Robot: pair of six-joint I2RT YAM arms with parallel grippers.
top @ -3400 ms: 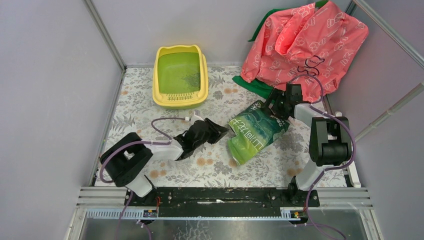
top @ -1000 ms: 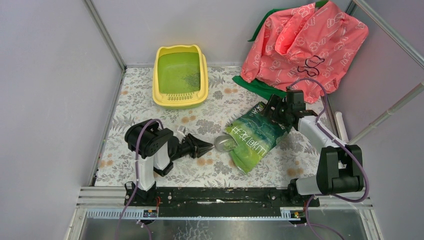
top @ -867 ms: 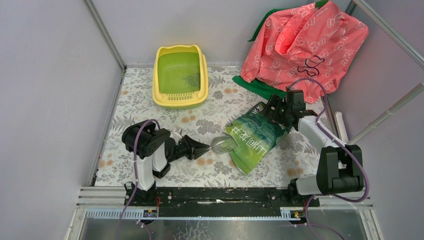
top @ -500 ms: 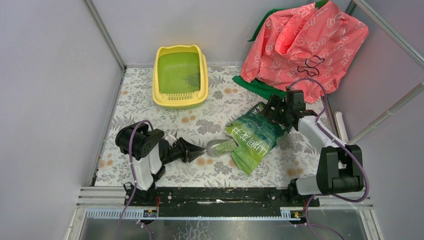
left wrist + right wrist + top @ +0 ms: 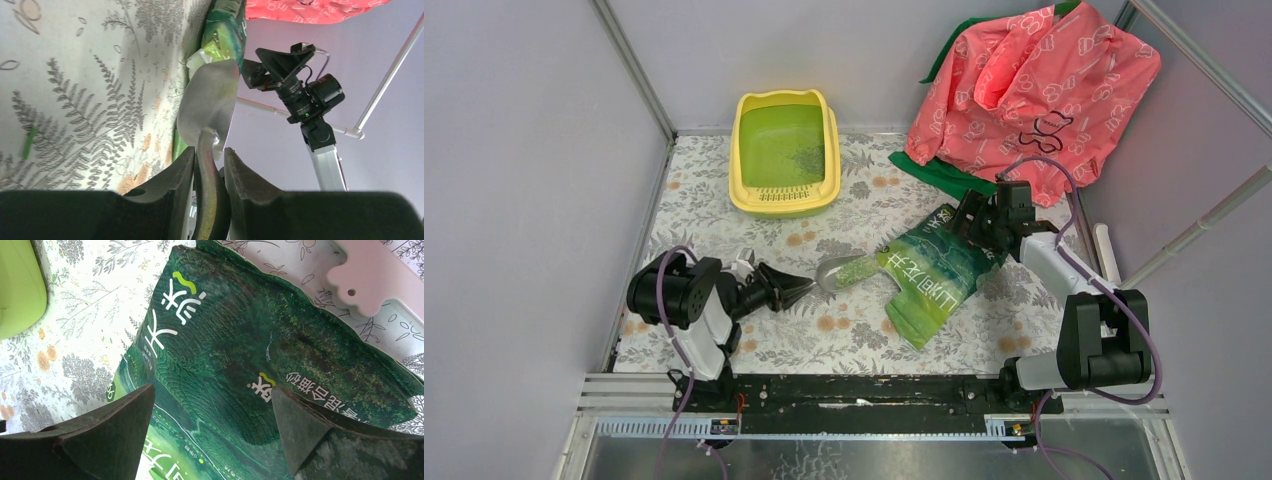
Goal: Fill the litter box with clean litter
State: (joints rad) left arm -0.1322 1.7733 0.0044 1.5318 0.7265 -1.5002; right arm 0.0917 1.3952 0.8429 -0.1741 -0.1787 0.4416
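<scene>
Left gripper point(image 5: 209, 165) clamps the handle of the grey metal scoop point(image 5: 834, 272); its bowl holds green-grey clean litter point(image 5: 856, 268). Yellow plastic litter box point(image 5: 784, 198) lies at 11 o'clock, well apart. Tilting in transit would spill granules. Right gripper point(image 5: 212, 390) gapes over glossy green bag point(image 5: 934, 270), apparently not gripping.

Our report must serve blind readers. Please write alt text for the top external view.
The left gripper holds a metal scoop of green litter over the floral table, beside the mouth of a green bag; the open right gripper is at the bag's far end. A yellow litter box stands at the back.
</scene>
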